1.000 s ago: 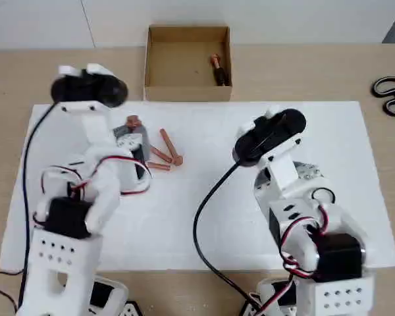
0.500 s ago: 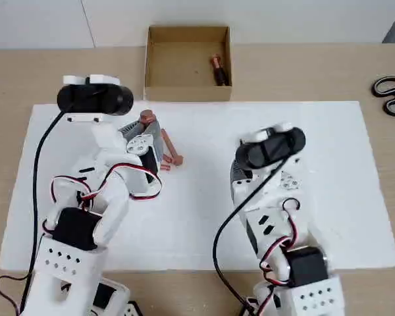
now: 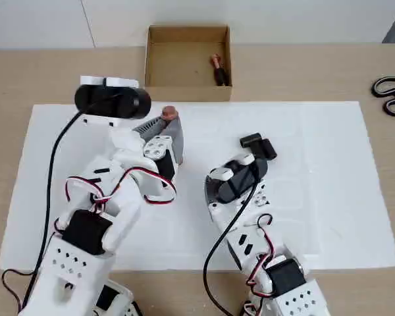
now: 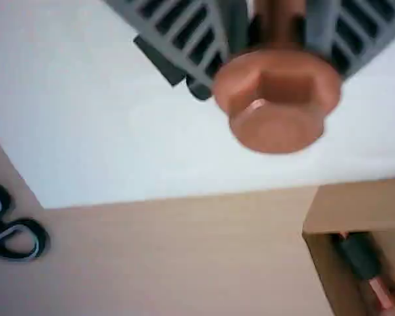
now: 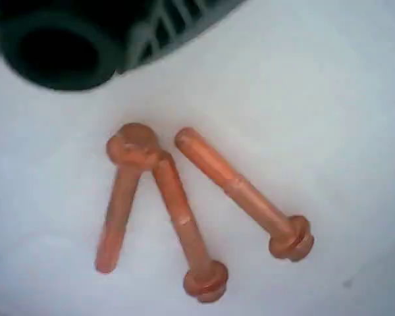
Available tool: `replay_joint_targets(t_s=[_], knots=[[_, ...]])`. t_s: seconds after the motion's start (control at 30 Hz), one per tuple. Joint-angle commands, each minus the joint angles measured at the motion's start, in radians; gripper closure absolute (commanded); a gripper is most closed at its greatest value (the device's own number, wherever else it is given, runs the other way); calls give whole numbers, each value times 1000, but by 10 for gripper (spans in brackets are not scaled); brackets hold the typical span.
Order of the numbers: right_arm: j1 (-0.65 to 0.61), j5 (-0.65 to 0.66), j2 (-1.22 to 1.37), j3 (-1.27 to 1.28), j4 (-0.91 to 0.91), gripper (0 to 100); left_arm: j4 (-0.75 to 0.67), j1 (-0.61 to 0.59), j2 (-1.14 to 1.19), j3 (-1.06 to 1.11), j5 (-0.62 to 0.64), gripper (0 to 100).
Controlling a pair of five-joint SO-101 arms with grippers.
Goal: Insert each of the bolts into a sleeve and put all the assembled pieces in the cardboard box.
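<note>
Both arms swung inward since earlier frame. My left gripper point(image 4: 276, 39) clamps bolt point(image 4: 276, 99) near cardboard box point(image 3: 187, 92). Right gripper point(image 3: 253, 150) pinches sleeve point(image 5: 52, 46) above three loose bolts point(image 5: 184, 210). One assembled piece point(image 3: 218, 70) boxed. I judge four insertions remain.

Coppery metal look on the loose bolts point(image 5: 182, 217), smooth with a soft sheen, nowhere near mirror-shiny. Same finish on the bolt point(image 4: 276, 108) in the left gripper point(image 4: 276, 29), itself grey ribbed plastic, matt. Matt black on the sleeve point(image 5: 52, 46), rubber or plastic, hard to say. Plain brown cardboard box point(image 3: 187, 92), dull and papery. White foam-looking sheet point(image 3: 316, 164), matt, faint pressed marks. Wood-grain table point(image 3: 303, 72), low gloss. Smooth white plastic arm shells point(image 3: 118, 174). Black-handled scissors point(image 3: 392, 92) far right, plastic by the look.
</note>
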Motion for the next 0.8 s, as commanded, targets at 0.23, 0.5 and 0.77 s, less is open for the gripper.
replay_joint_targets(t_s=[0.23,0.5,0.77], knots=[[-8,-60,-19,-9,-21,995,-203,75,-23,137,8,994],[-81,-61,-13,-8,-21,995,-204,100,-23,142,8,994],[-82,-63,-19,-9,-22,995,-206,101,-23,165,94,994]])
